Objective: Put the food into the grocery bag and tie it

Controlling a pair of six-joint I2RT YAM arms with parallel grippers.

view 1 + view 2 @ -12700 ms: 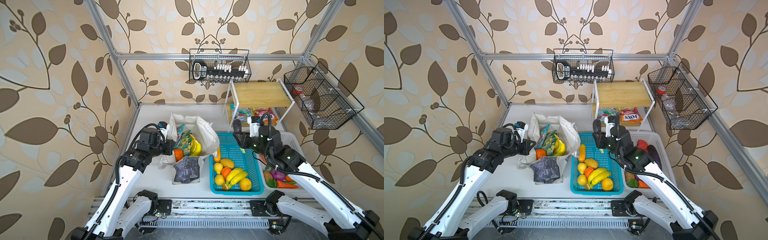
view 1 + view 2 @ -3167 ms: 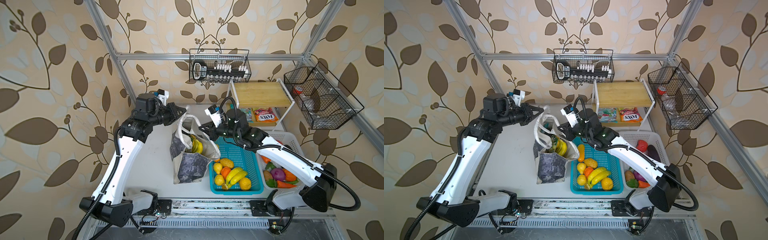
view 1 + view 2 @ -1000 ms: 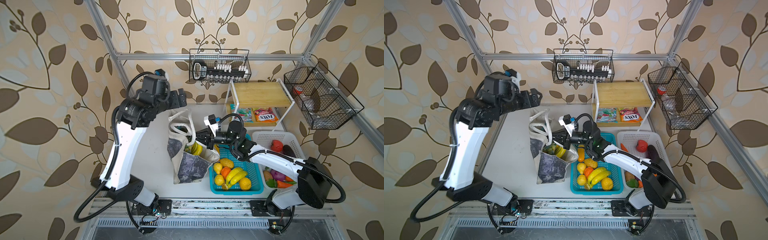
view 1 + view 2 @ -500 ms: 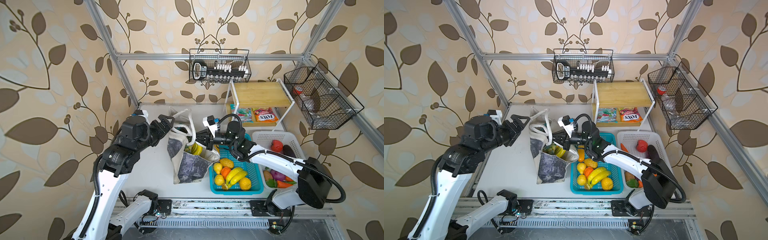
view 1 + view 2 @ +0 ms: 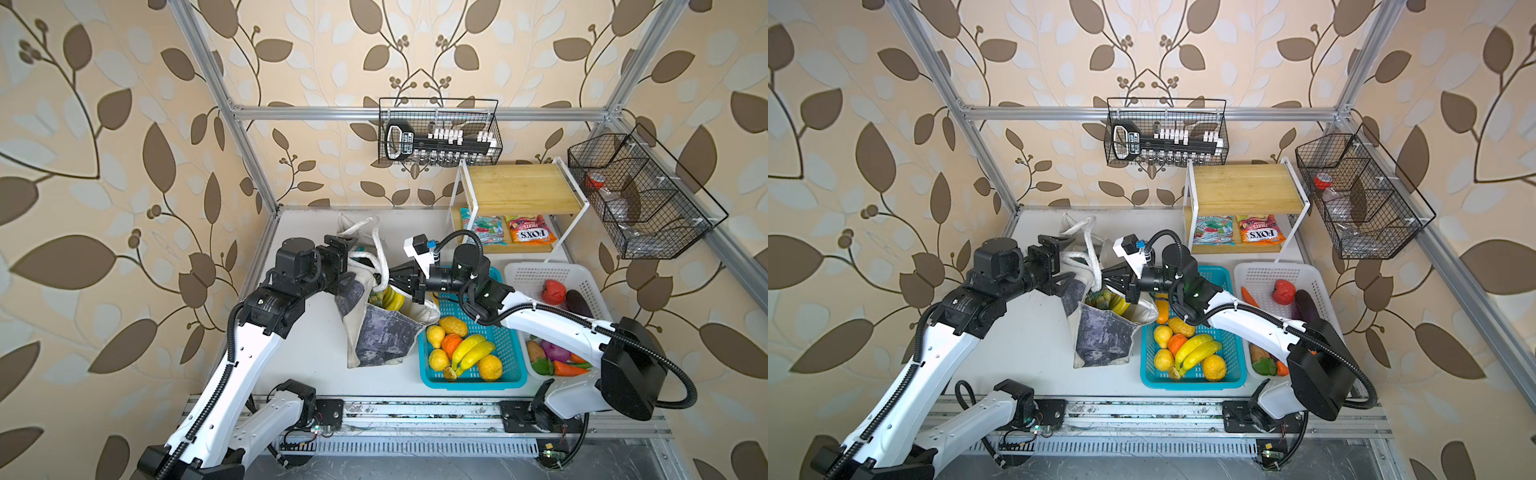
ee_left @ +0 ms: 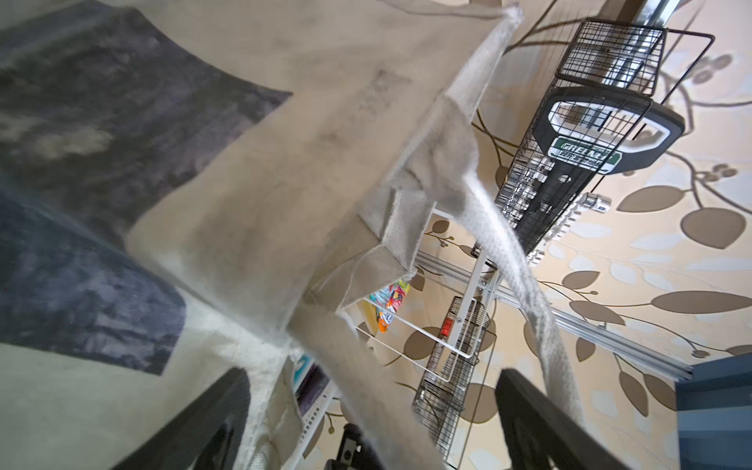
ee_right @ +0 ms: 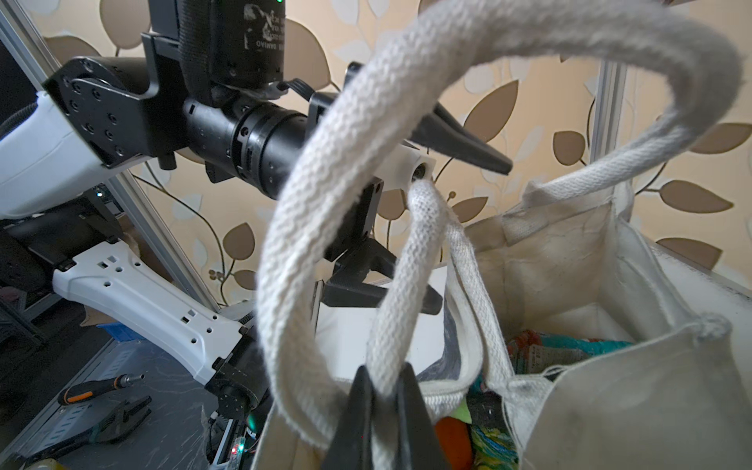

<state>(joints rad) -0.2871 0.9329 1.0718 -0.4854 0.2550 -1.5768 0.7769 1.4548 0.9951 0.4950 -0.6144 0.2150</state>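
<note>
The grocery bag (image 5: 376, 332), an off-white tote with a dark grey panel, stands slumped at mid-table in both top views. Inside it lie food pieces: a yellow banana bunch (image 5: 392, 297), an orange piece (image 7: 449, 441) and a teal packet (image 7: 569, 346). My right gripper (image 7: 384, 378) is shut on one white strap handle (image 7: 407, 285) over the bag's mouth. A second strap (image 7: 309, 171) loops loosely around it. At the bag's left side my left gripper (image 5: 352, 264) is open, with a cloth strap (image 6: 366, 378) passing between its fingers (image 6: 529, 411).
A turquoise basket (image 5: 513, 376) right of the bag holds more fruit (image 5: 465, 351). Beyond it stands a white basket (image 5: 540, 272) with vegetables. A wooden shelf rack (image 5: 519, 187) at the back right holds snack packets (image 5: 530, 235). Wire baskets (image 5: 438, 133) hang on the walls.
My left arm has swung down from high above the bag to its left side, jaws still wide. The right gripper has kept its hold on the strap and hardly moved.
</note>
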